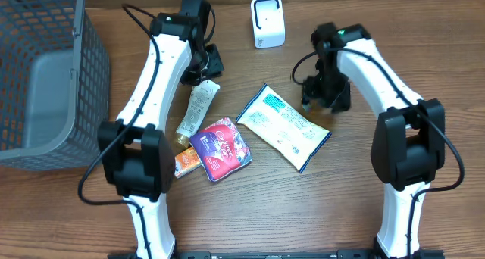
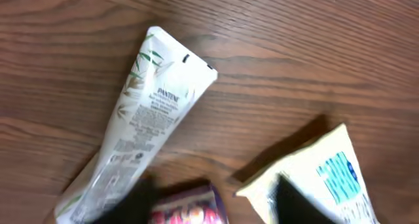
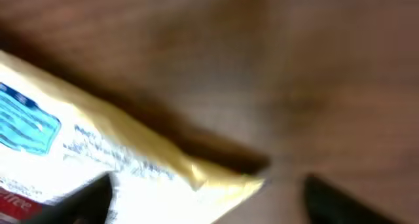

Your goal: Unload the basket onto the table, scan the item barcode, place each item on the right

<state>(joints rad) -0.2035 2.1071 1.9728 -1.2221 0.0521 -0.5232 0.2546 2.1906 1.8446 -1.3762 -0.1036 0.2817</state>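
Left hand (image 1: 206, 63) is released: dark fingers (image 2: 139, 204) spread w/ nothing between them, hovering off the far-left side of the pouch (image 1: 283, 126). Right hand (image 1: 324, 92) also gapes wide & empty, just off the pouch's far-right edge; its wrist view is blurred, fingertips (image 3: 91, 194) only dim wedges. Pouch = flat rectangular sachet lying at a slant on the desk (image 1: 341, 213), between the two hands; neither hand is gripping it. Its film is cream-yellow, slightly glossy, w/ a blue printed panel & small blue text on the upper face and a bit of red print near one edge; text too small/blurred to read. Just beside the pouch's near-left corner sits a purple packet (image 1: 221, 148), squarish, shiny, pink-red graphics. Further left of the pouch lies a white plastic tube (image 1: 197, 111) w/ Pantene lettering & a green leaf motif, flat crimped end pointing away, narrowing to an amber cap. Near-left of the pouch, against the purple packet, is a small orange pack (image 1: 186, 162). Beyond the pouch, well apart, stands a white rounded scanner (image 1: 267, 22). Well left of the pouch is a grey plastic mesh basket (image 1: 91, 54). Desk surface is brown wood-grain.
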